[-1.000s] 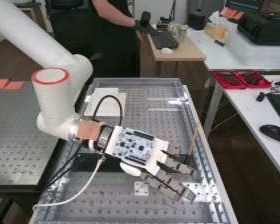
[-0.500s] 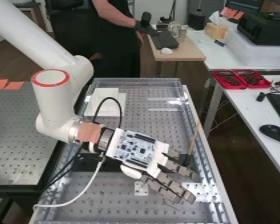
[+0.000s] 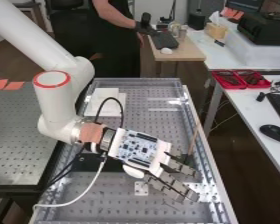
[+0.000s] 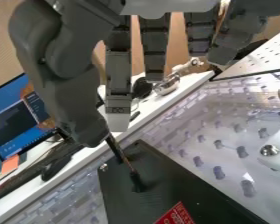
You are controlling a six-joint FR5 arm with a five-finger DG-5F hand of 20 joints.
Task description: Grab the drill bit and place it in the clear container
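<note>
Hand [image 3: 141, 148]: had shifted slightly toward the high view's right; its fingers were straight, slightly spread. Slim drill bit [image 4: 136, 182]: stood tilted just beside the hand, dark end at the black plate [image 4: 119, 186]; contact with the hand could not be told. Red trays [image 3: 241, 86]: lay on the side table [image 3: 252, 106].

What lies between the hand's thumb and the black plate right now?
A thin rod with dark ends slants there in the wrist view, from beside the thumb to the black plate. Contact with the thumb, I cannot tell.
</note>
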